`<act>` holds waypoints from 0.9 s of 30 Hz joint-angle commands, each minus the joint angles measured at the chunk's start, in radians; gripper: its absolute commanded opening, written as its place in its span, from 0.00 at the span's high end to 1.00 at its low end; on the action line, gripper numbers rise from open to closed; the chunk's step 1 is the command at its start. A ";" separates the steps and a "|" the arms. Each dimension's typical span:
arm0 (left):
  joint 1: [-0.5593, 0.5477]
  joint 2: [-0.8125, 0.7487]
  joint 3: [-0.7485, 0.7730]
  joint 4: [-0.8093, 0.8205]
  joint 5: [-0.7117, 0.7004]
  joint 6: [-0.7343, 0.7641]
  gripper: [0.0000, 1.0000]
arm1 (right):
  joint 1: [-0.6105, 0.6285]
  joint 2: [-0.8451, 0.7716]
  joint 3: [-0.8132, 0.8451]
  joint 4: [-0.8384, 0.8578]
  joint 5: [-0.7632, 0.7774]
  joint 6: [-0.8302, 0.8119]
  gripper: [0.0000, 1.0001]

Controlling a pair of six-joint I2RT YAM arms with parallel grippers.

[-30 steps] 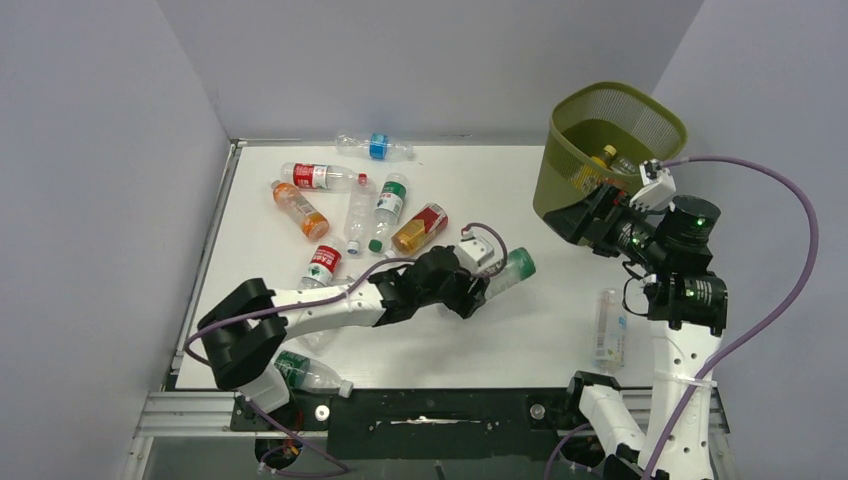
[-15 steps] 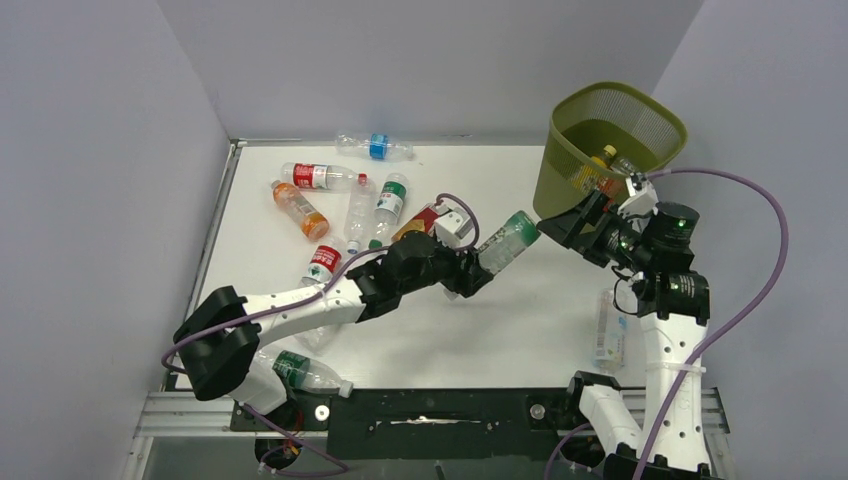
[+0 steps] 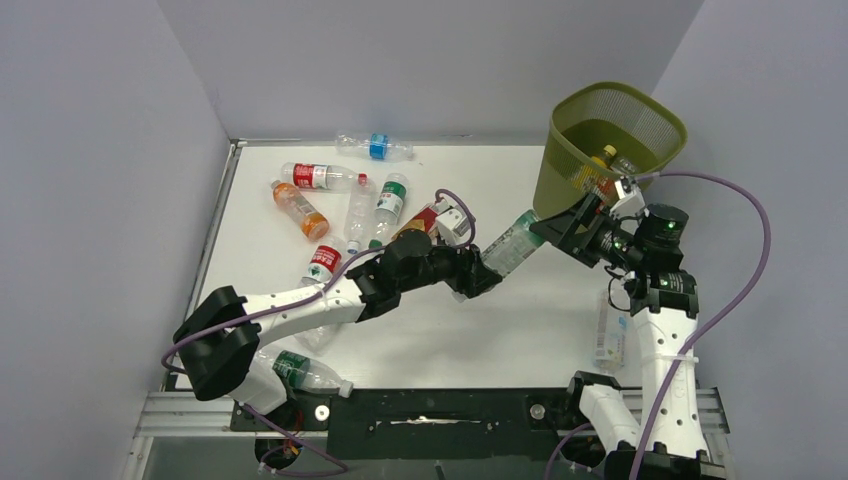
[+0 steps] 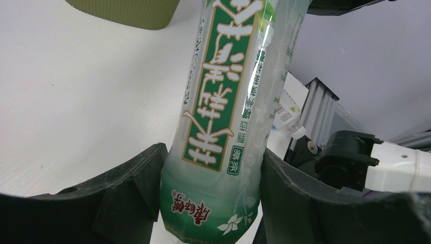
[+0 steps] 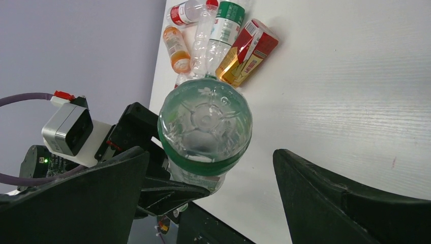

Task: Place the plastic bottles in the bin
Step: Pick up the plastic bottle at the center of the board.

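Raised since a second ago, the probably light, slick, crushable bottle (image 4: 228, 101), clamped in the left gripper (image 3: 478, 275), now offers its firmer base to the wide-open right gripper (image 3: 552, 232)

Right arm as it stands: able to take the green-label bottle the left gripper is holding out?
Probably yes. The right gripper is open, its fingers either side of the base of the green-label bottle without touching it. The left gripper grips the other end, leaving that base free.
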 commanded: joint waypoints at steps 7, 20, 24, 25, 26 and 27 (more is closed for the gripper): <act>0.003 -0.043 0.017 0.114 0.094 -0.047 0.50 | 0.036 0.013 -0.021 0.120 -0.039 0.038 0.03; 0.003 -0.036 0.020 0.116 0.138 -0.061 0.49 | 0.078 0.012 -0.039 0.140 -0.021 0.047 0.37; 0.003 -0.045 0.029 0.061 0.099 -0.055 0.48 | 0.079 0.013 -0.025 0.126 -0.013 0.038 0.43; 0.004 -0.048 0.036 0.029 0.093 -0.051 0.47 | 0.079 0.014 -0.016 0.119 -0.009 0.034 0.45; 0.004 -0.050 0.039 0.015 0.092 -0.048 0.46 | 0.079 0.014 -0.010 0.113 -0.005 0.029 0.46; 0.006 -0.056 0.040 0.006 0.091 -0.046 0.44 | 0.080 0.014 -0.004 0.107 -0.002 0.026 0.47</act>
